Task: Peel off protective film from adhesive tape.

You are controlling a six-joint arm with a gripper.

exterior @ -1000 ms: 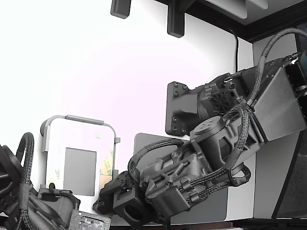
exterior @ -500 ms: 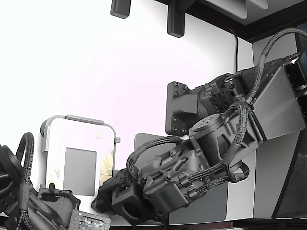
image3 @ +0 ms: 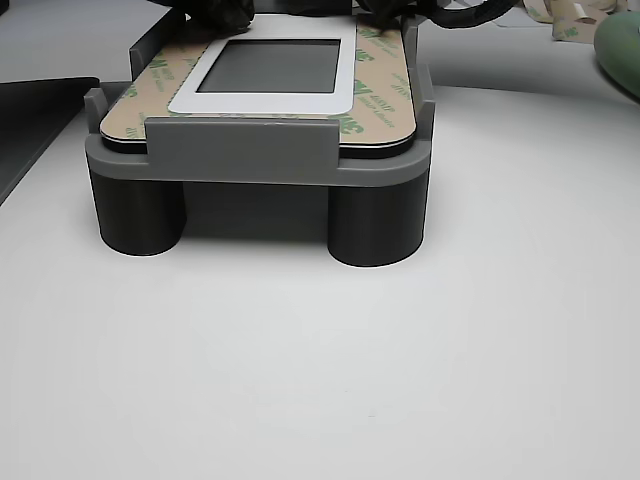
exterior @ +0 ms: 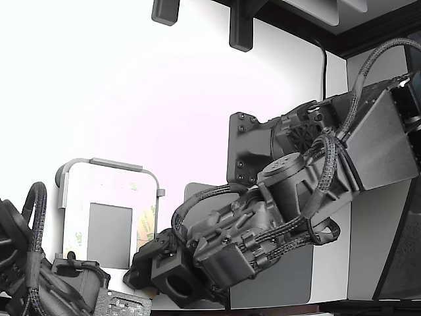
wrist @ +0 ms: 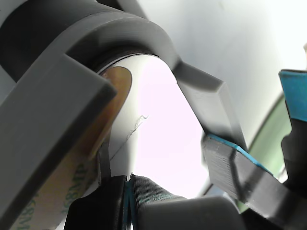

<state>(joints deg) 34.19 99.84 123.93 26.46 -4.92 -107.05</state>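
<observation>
A white plate (exterior: pixel 108 191) with a grey square patch (exterior: pixel 110 235) lies in a grey fixture (exterior: pixel 105 162). The tan protective film (exterior: pixel 146 227) with green marks runs along the plate's edge on the exterior view's right. My gripper (exterior: pixel 139 263) sits at that strip's near end, its tips hidden by the arm. In the wrist view my gripper (wrist: pixel 128 196) shows its dark fingers pressed together on a thin blue seam, right beside the film (wrist: pixel 72 191) and plate (wrist: pixel 158 120). Whether film is pinched between them is hidden. The other view shows film strips (image3: pixel 135 95) on both sides of the plate (image3: pixel 260 103).
A second arm (exterior: pixel 33 276) with cables sits at the exterior view's lower left. A dark grey mat (exterior: pixel 296 276) lies under my arm. Loose tan strips (image3: pixel 570 20) and a green object (image3: pixel 620 50) lie at the back right in the other view. The fixture (image3: pixel 240 150) stands on round legs.
My arm has shifted slightly toward the exterior view's left, bringing the gripper closer to the plate's corner. The plate and fixture have not moved.
</observation>
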